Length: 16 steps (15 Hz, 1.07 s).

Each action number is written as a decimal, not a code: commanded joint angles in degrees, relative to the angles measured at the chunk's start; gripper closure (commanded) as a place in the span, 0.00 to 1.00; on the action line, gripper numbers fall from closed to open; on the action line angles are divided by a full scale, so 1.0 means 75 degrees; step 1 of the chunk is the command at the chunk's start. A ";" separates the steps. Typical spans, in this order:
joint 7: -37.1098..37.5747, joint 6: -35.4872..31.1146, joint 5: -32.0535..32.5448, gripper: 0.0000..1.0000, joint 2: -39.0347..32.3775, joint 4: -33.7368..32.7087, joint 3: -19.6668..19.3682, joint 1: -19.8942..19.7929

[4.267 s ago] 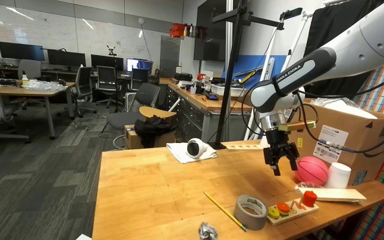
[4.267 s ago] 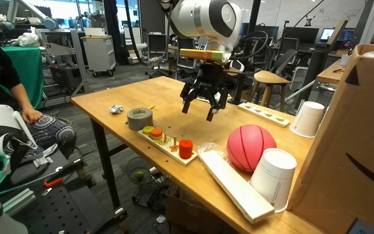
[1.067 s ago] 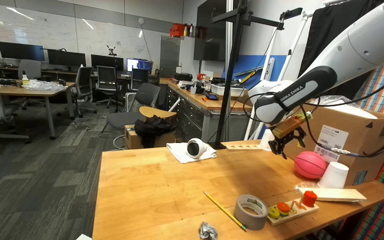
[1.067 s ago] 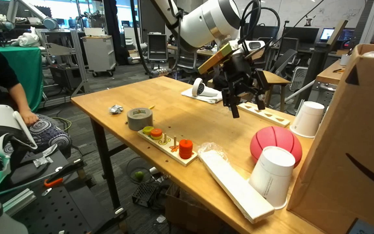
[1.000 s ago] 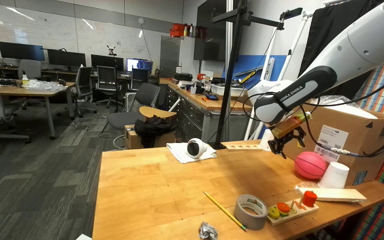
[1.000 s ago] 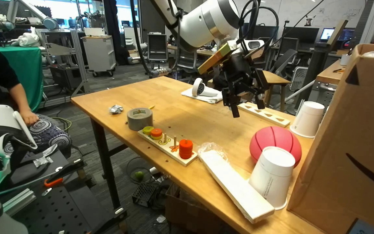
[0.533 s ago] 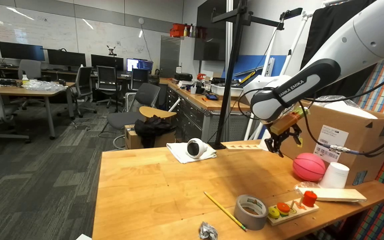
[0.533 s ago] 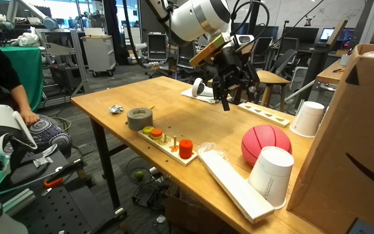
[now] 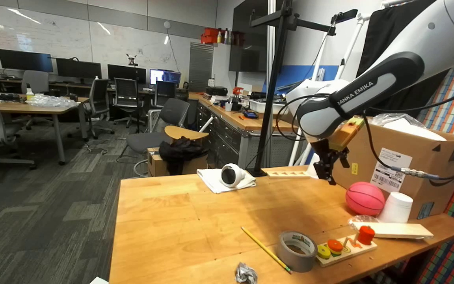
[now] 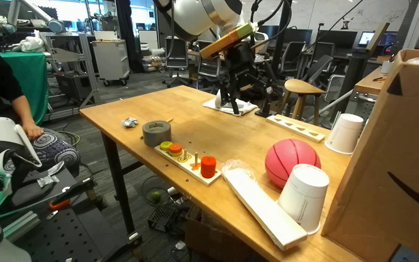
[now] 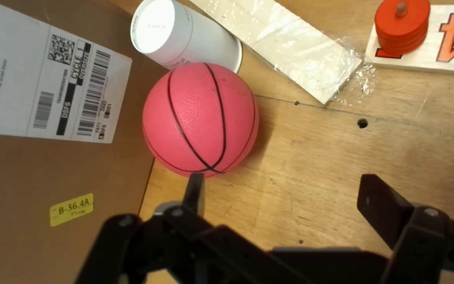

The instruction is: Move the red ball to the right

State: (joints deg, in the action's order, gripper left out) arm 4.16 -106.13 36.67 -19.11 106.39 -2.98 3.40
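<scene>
The red ball, pinkish with black seam lines, rests on the wooden table by the cardboard box in both exterior views. A white cup stands close beside it and hides part of it; whether they touch I cannot tell. In the wrist view the ball lies ahead of my left finger, whose tip overlaps its lower edge in the picture. My gripper is open, with its fingers wide apart and only bare table seen between them. In an exterior view the gripper hangs tilted above the table, apart from the ball.
The large cardboard box walls off the ball's far side. A plastic-wrapped board and a peg toy line the table edge. Grey tape, a pencil and crumpled foil lie further off. Another white cup stands behind the ball.
Over four seconds the gripper has tilted. The ball first shifted toward the box, then rolled partway back within the last second, while the gripper drew away from it.
</scene>
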 commanded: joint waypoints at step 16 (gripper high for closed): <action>-0.7038 0.0807 0.0225 0.00 0.0039 0.0319 0.0564 -0.0304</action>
State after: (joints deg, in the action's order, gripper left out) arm -40.86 -103.79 36.94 -17.71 110.97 0.05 1.91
